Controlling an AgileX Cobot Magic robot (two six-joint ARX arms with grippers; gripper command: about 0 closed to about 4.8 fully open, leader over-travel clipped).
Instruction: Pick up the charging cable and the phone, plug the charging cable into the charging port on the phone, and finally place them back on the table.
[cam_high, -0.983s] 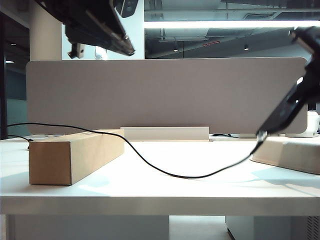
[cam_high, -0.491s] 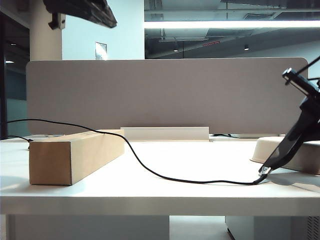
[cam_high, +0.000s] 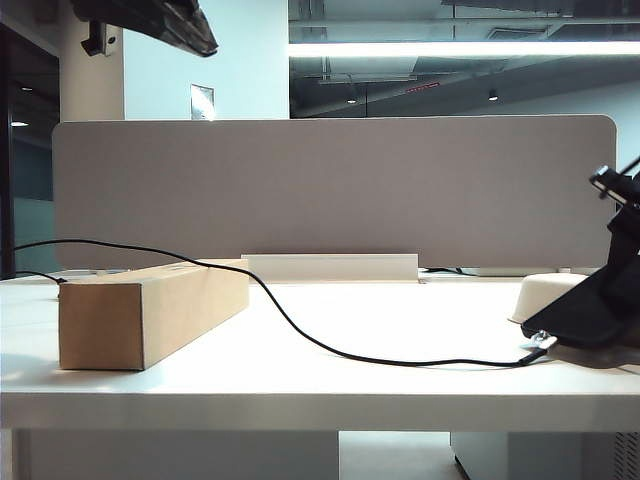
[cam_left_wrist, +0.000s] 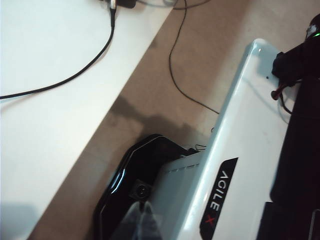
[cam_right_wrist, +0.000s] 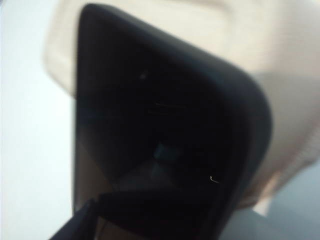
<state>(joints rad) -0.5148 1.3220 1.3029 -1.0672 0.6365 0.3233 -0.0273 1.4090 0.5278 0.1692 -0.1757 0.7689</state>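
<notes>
Phone under right gripper; left gripper high, apart

The thin black cable runs from the left, over the box, and sags onto the white tabletop, its silver plug meeting the low end of the phone at right. The flat, glossy black phone tilts just above the tabletop.
</notes>
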